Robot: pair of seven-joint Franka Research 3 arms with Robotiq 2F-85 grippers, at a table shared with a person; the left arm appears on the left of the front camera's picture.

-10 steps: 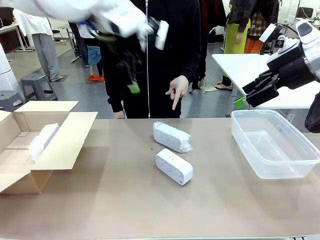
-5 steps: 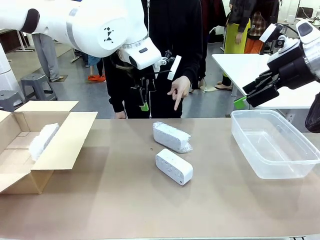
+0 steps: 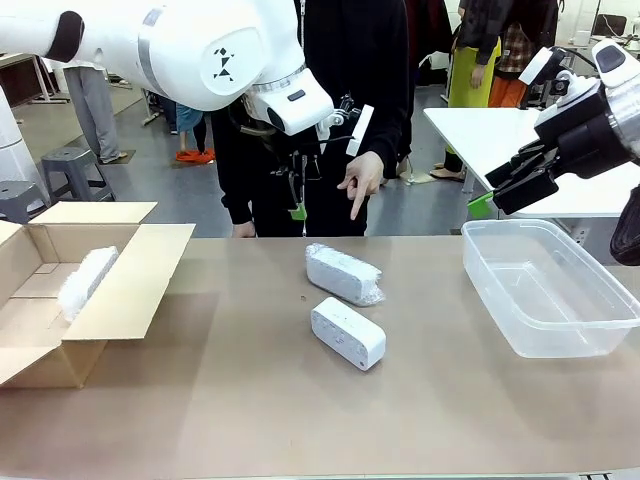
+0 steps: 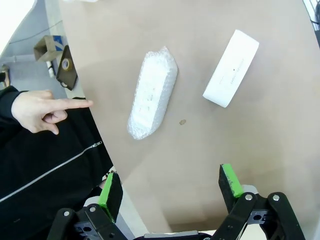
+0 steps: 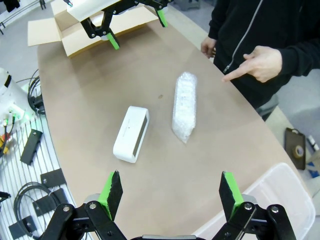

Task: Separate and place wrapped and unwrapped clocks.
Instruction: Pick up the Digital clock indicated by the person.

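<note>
One wrapped clock (image 3: 343,273) (image 4: 151,92) (image 5: 184,106), a bubble-wrap bundle, lies mid-table near the far edge. Just in front of it sits the unwrapped clock (image 3: 348,333) (image 4: 231,68) (image 5: 131,133), smooth and white. Another wrapped bundle (image 3: 85,280) rests inside the cardboard box (image 3: 130,285) (image 5: 75,30) at the left. My left gripper (image 3: 296,200) (image 4: 170,187) (image 5: 135,20) hangs open and empty above the far edge, a little left of the wrapped clock. High over the clear plastic bin (image 3: 545,285) (image 5: 265,200), my right gripper (image 3: 500,185) (image 5: 170,192) is open and empty.
A person in black stands at the far side, one hand (image 3: 355,180) (image 4: 40,110) (image 5: 260,62) pointing down at the wrapped clock. Bare table lies between the box and the clocks and along the near edge.
My left arm has moved slightly right and lowered toward the wrapped clock. The right arm, the clocks and the pointing hand have stayed put.
</note>
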